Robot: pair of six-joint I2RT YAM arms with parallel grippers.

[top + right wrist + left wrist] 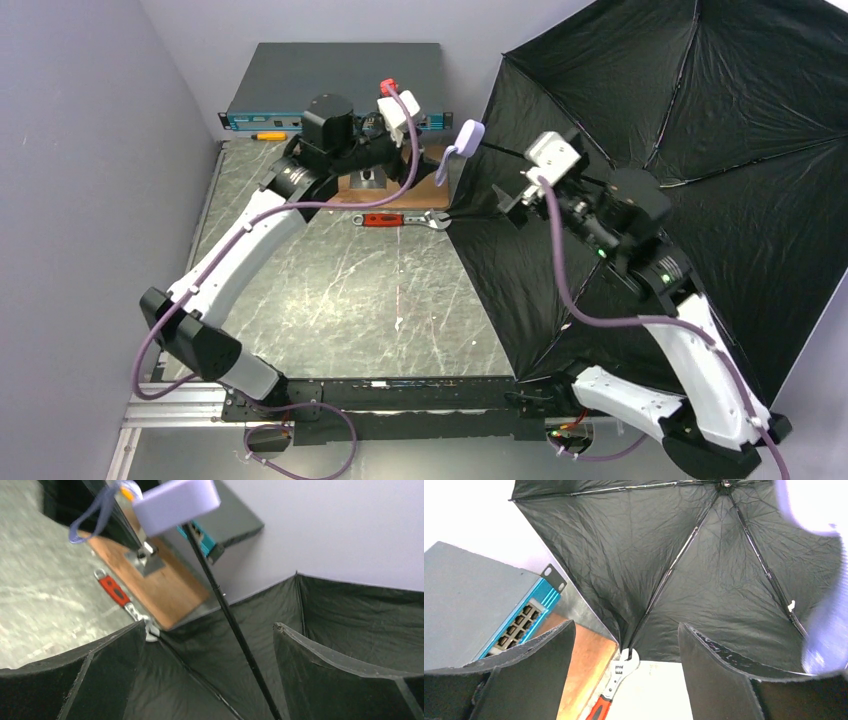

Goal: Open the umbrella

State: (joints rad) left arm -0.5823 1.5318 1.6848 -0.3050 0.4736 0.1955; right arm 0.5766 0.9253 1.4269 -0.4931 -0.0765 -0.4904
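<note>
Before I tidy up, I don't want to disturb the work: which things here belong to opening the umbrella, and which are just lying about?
For the job:
umbrella, already spread open
its knob handle

Lying about:
wrench
wooden board
blue-fronted box
small yellow stick

My left arm (240,250) reaches far forward, elbow bent, and I see the left gripper (625,627) spread wide, empty. My right arm (690,340) leans forward and leftward, its right gripper (208,626) equally wide, clamping nothing.
</note>
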